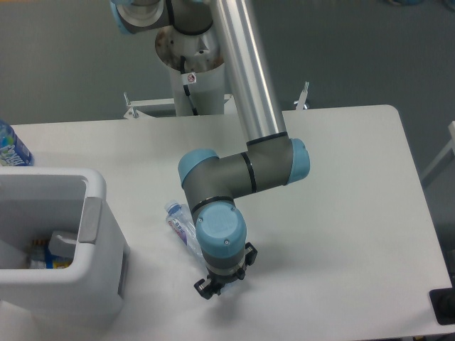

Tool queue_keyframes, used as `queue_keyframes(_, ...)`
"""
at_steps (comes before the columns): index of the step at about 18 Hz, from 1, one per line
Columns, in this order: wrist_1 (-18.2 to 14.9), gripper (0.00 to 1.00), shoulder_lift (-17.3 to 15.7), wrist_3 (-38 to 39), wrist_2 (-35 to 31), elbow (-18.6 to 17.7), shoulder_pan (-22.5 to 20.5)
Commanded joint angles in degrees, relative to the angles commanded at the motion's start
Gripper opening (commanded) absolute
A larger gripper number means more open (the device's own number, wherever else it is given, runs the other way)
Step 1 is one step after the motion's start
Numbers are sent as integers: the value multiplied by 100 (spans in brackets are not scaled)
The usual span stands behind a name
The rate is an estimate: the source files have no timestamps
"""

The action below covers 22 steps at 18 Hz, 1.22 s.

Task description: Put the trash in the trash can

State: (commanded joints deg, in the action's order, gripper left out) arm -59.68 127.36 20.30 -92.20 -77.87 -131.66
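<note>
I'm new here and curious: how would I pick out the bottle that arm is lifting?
Start at the large white boxy plastic bin at the table's left edge, then look just right of it. The crushed clear plastic bottle is in the gripper, just being lifted off the table, half hidden under the arm's blue-capped wrist. Its pale cap and purplish label distinguish it from the bright-blue-labelled bottle standing at the far left.

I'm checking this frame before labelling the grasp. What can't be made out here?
- Gripper jaws: hidden under the wrist; exact opening around the bottle unknown.
- Bottle: lower half behind the wrist.
- Trash can: cut off by the left edge, contents unclear.
- Paper scrap: not identifiable.
</note>
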Motion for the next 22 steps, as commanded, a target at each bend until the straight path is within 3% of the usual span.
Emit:
queue_keyframes(6,26,44,-246,-167,-9,123,-44)
queue_keyframes(8,79,44,-412,-176,26,542,-219)
queue_keyframes(12,140,44,-571,-167,44,896,-290)
queue_keyframes(16,930,44,-1054,-193,44,914,-325)
queue_keyframes(22,1212,44,-1810,-220,62,932,-273)
